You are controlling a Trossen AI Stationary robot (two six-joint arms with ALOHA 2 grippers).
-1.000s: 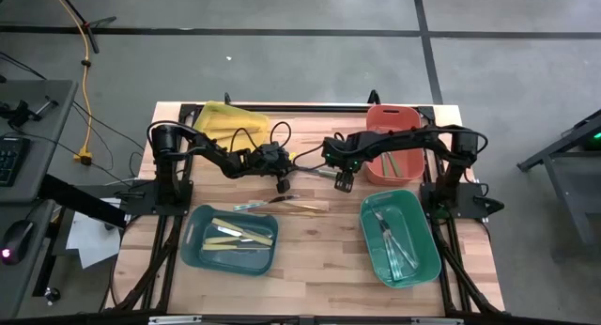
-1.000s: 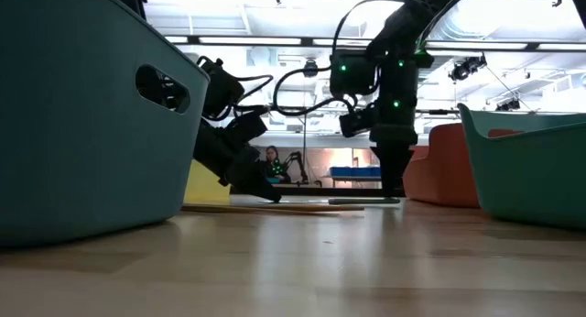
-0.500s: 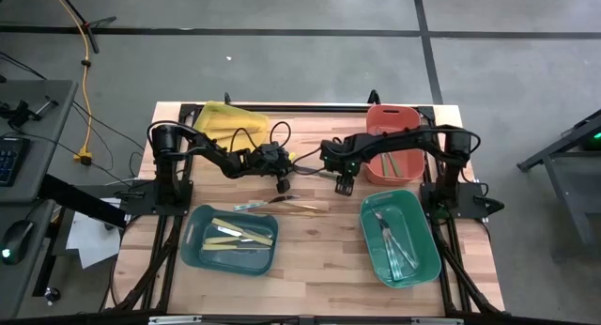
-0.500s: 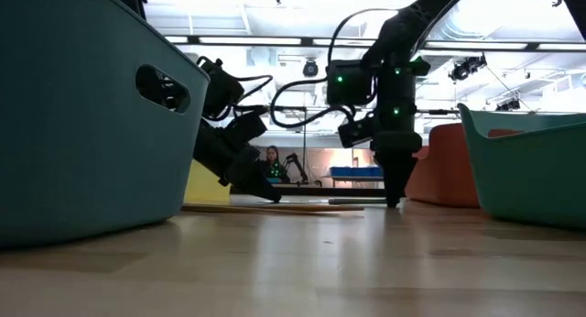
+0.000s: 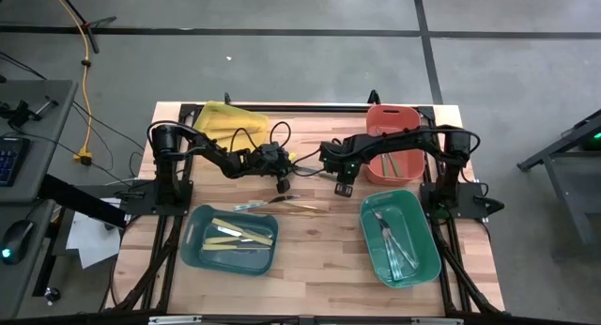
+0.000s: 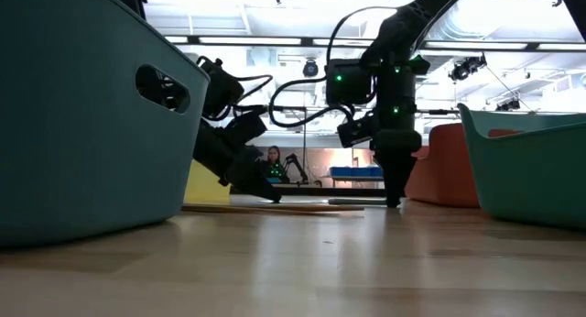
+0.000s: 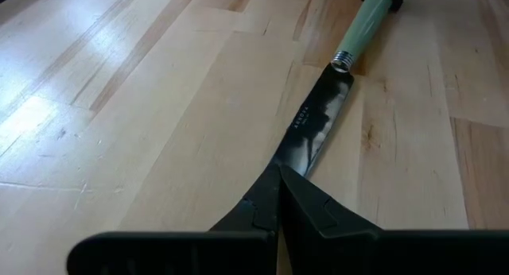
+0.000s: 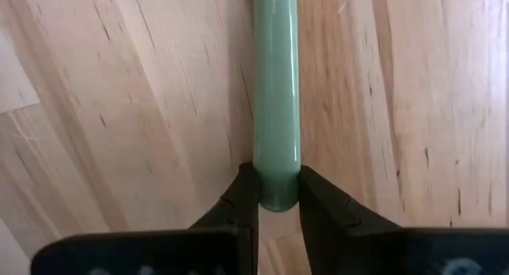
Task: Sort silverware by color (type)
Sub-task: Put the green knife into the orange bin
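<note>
Left wrist view, unreadable blade stamp, both end effectors (image 7: 278,183) (image 8: 276,187) pinching one knife (image 7: 318,120).

Your teal-handled knife (image 7: 322,116) lies flat mid-bench, dark shiny blade at one end, pale green handle (image 8: 275,92) at the other; more utensils (image 5: 282,206) lie nearby.

wood-plank table (image 5: 310,269) | bins on it: yellow bin (image 5: 230,118) back left, red bin (image 5: 392,154) back right, teal bin (image 5: 233,238) front left, green bin (image 5: 401,237) front right | loose at centre: teal-handled knife (image 7: 334,92); silver and gold-tan utensils (image 5: 282,206) between front bins
</note>
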